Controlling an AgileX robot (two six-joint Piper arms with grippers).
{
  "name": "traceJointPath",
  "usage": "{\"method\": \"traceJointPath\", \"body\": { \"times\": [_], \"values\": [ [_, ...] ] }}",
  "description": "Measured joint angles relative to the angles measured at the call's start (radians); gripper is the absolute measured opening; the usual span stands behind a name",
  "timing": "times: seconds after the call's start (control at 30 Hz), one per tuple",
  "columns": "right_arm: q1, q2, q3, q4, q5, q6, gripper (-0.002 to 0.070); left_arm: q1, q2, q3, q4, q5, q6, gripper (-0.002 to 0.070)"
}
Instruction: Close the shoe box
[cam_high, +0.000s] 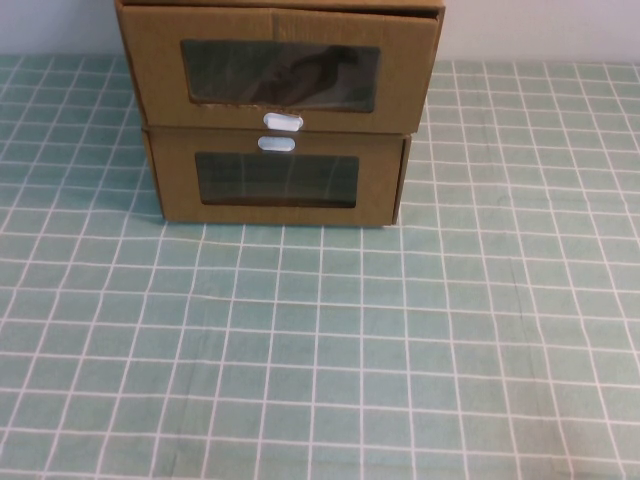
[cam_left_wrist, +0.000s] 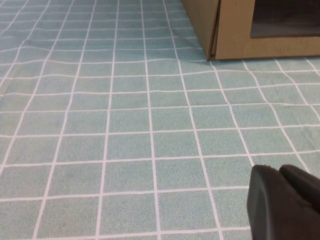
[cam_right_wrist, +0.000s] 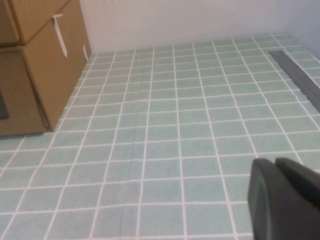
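Observation:
The shoe box (cam_high: 280, 70) is the upper of two stacked brown cardboard boxes at the back of the table. It has a clear window and a white pull tab (cam_high: 282, 121) below it. Its drawer front stands forward of the box beneath. It also shows in the right wrist view (cam_right_wrist: 30, 15). Neither gripper shows in the high view. My left gripper (cam_left_wrist: 277, 170) is shut and empty, high over the tablecloth, in front of and left of the boxes. My right gripper (cam_right_wrist: 274, 162) is shut and empty, over the cloth to their right.
The lower box (cam_high: 278, 180) has its white tab (cam_high: 276, 143) above its window; its corner shows in the left wrist view (cam_left_wrist: 235, 30). A green checked cloth (cam_high: 320, 350) covers the table. A grey strip (cam_right_wrist: 295, 75) lies at the far right.

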Motion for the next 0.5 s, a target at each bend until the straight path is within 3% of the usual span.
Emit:
{"method": "traceJointPath", "body": {
  "times": [0.5],
  "values": [
    [-0.001,0.0,0.062,-0.005,0.067,0.0,-0.0014,0.0,0.0,0.0,0.0,0.0,0.0,-0.0005]
  ]
}}
